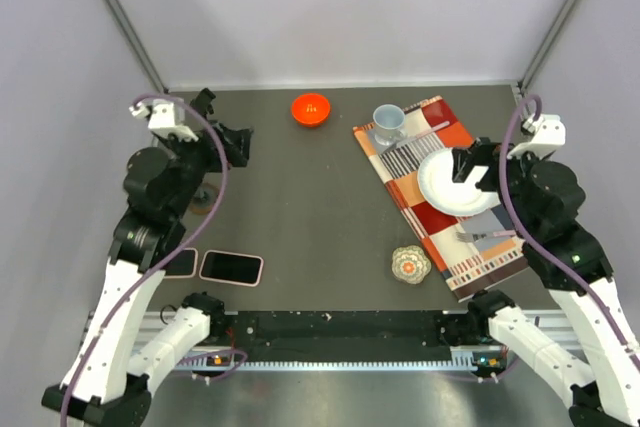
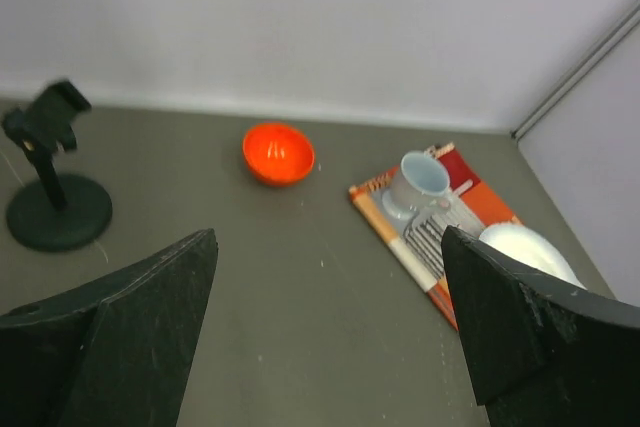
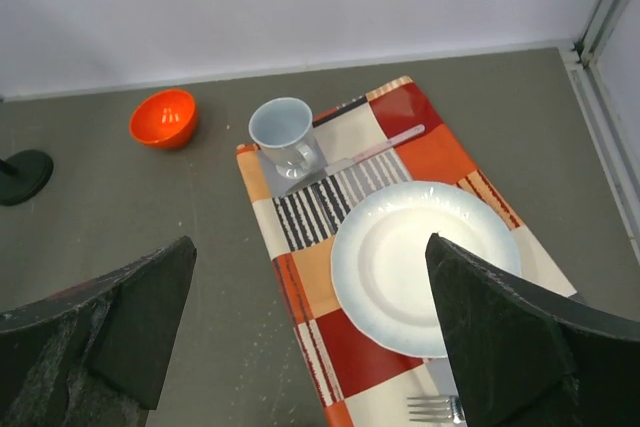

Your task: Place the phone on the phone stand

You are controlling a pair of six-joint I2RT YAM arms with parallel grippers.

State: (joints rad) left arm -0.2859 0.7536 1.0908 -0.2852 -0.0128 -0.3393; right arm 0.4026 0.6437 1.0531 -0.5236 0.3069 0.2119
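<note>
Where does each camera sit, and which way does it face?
Top external: above, behind the robot, looking down on the table; left arm and right arm show.
Left wrist: on left gripper, facing far wall and phone stand; open fingers show.
Right wrist: on right gripper, looking down at plate; open fingers show.
All three share orange bowl and cup.

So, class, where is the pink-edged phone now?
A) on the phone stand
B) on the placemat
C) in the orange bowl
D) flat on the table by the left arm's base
D: the top view shows the phone lying flat on the table beside the left arm's base; the phone stand is empty.
</note>
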